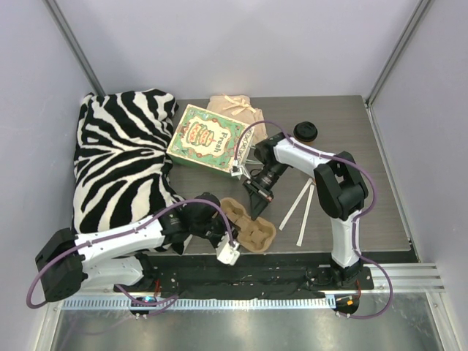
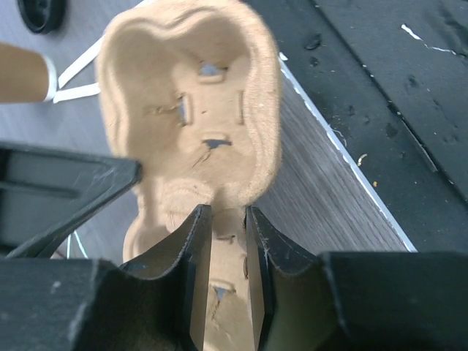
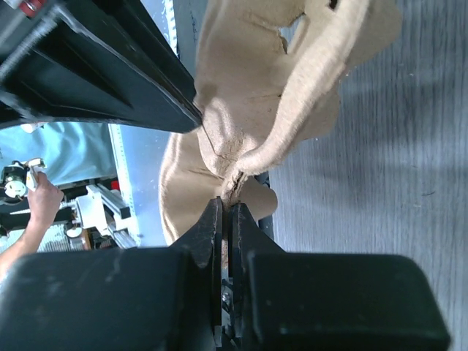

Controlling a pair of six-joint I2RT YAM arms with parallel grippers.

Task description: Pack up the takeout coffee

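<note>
A pulp cup carrier (image 1: 252, 230) is held up near the table's front edge, between both grippers. My left gripper (image 1: 219, 223) is closing on the carrier's middle ridge (image 2: 197, 88), with pulp filling the gap between its jaws (image 2: 228, 212). My right gripper (image 1: 257, 201) is shut on the carrier's far rim (image 3: 248, 88), jaws nearly touching (image 3: 228, 203). A brown paper cup with a white rim (image 2: 22, 69) shows at the left edge of the left wrist view. A round black lid (image 1: 306, 131) sits at the back right, also in the left wrist view (image 2: 40, 13). A lidded brown cup does not show.
A zebra-striped cloth (image 1: 121, 164) covers the left side. A green "Fresh" box (image 1: 205, 137) and a kraft bag (image 1: 238, 111) stand at the back. White stir sticks (image 1: 300, 205) lie right of the carrier. The table's front edge (image 2: 344, 153) runs just past the carrier.
</note>
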